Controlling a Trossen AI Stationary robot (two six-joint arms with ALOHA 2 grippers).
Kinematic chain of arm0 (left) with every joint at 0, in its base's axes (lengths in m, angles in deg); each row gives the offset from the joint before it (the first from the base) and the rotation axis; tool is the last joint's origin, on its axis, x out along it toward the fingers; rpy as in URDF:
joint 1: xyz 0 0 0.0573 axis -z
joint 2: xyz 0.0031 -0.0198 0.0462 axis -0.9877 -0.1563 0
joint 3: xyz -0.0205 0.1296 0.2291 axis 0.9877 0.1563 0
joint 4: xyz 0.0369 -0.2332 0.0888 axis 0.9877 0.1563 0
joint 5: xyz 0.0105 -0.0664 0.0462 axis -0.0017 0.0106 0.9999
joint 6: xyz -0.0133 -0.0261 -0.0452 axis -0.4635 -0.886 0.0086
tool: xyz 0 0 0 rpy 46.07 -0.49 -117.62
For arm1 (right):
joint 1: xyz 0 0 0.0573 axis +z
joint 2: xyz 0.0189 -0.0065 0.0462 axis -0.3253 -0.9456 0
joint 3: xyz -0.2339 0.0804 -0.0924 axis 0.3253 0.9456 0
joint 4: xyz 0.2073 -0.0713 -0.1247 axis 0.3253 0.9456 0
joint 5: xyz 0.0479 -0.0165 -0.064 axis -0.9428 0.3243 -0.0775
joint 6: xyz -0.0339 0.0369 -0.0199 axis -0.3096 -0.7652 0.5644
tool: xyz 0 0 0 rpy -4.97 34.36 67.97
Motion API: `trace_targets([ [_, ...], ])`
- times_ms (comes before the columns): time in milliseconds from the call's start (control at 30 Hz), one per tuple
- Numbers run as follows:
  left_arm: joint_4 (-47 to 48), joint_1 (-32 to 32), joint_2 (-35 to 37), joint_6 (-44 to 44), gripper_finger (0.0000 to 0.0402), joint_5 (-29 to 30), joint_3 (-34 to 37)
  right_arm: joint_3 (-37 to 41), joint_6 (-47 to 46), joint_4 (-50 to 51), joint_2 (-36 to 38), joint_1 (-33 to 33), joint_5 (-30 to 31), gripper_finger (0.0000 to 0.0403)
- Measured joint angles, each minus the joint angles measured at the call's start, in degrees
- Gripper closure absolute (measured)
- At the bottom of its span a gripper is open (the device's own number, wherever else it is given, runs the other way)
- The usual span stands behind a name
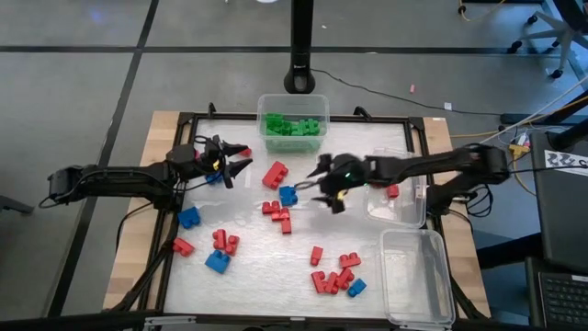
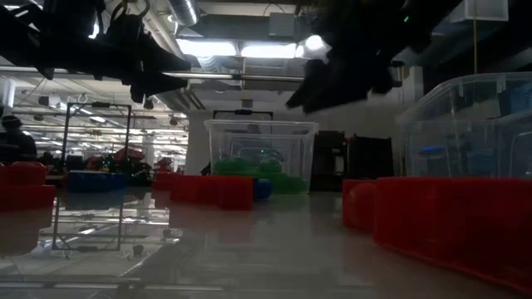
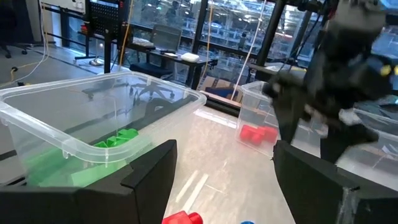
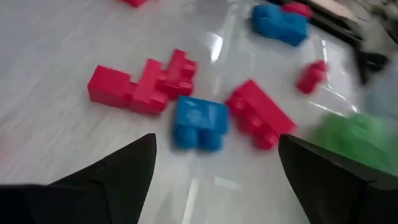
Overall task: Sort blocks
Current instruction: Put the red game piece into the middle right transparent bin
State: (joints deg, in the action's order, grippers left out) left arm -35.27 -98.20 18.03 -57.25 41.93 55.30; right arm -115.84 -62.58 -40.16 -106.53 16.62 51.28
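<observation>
The right end effector [image 1: 323, 188] hangs over the middle of the table [image 1: 248, 276], fingers spread apart and holding nothing, just beside a blue block [image 1: 288, 195] that lies between its fingertips in the right wrist view [image 4: 200, 122]. Next to that block sit a larger red block [image 1: 275, 174] and a small cluster of red blocks [image 1: 277, 214]. The left end effector [image 1: 237, 160] hovers over the table's far left part, fingers also apart and empty, with another blue block [image 1: 214, 176] just under it. More red and blue blocks [image 1: 336, 276] are scattered across the near half of the table. Green blocks [image 1: 294, 126] fill the clear tub [image 1: 293, 99] at the far edge. A red block [image 1: 392, 191] lies in the clear tub [image 1: 404, 216] on the right, and another clear tub [image 1: 418, 280] stands nearer
</observation>
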Motion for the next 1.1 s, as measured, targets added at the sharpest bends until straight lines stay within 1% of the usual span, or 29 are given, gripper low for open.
trace_targets([
  [167, 0.00, 0.88, 0.00, 0.65, 0.0150, -0.02, 0.00, -2.08, 3.10, -5.86, -9.44, 2.74, -1.93, 0.0068],
  [267, -0.01, 1.89, -0.42, 1.25, 0.0150, 0.00, 0.00, -4.23, 4.84, -6.40, -13.44, 4.44, -2.46, 0.0068],
  [400, 0.25, 4.70, -2.30, 1.19, 0.0150, -0.22, 0.02, -6.71, 6.27, -6.71, -16.84, 6.44, -2.48, 0.0068],
  [533, 0.32, 9.23, -5.65, -0.02, 0.0150, -0.23, 0.03, -8.64, 6.62, -6.90, -18.39, 8.23, -3.46, 0.0068],
  [667, -0.63, 13.97, -10.54, -2.26, 0.0150, -0.02, 0.02, -9.13, 5.73, -9.75, -19.81, 9.75, -5.93, 0.0068],
  [800, -2.66, 18.41, -16.73, -5.77, 0.0150, 3.09, 0.02, -9.27, 1.05, -13.94, -22.02, 10.93, -6.55, 0.0068],
  [900, -6.41, 20.97, -21.78, -7.53, 0.0150, 5.16, -0.02, -9.22, -2.90, -15.74, -24.50, 11.18, -5.73, 0.0068],
  [1000, -9.39, 22.46, -26.44, -8.21, 0.0150, 5.80, -0.34, -9.20, -7.12, -15.30, -26.27, 10.98, -3.97, 0.0068],
  [1100, -13.73, 23.45, -30.98, -9.36, 0.0150, 6.04, -0.30, -9.20, -8.63, -15.54, -27.32, 10.96, -1.93, 0.0068],
])
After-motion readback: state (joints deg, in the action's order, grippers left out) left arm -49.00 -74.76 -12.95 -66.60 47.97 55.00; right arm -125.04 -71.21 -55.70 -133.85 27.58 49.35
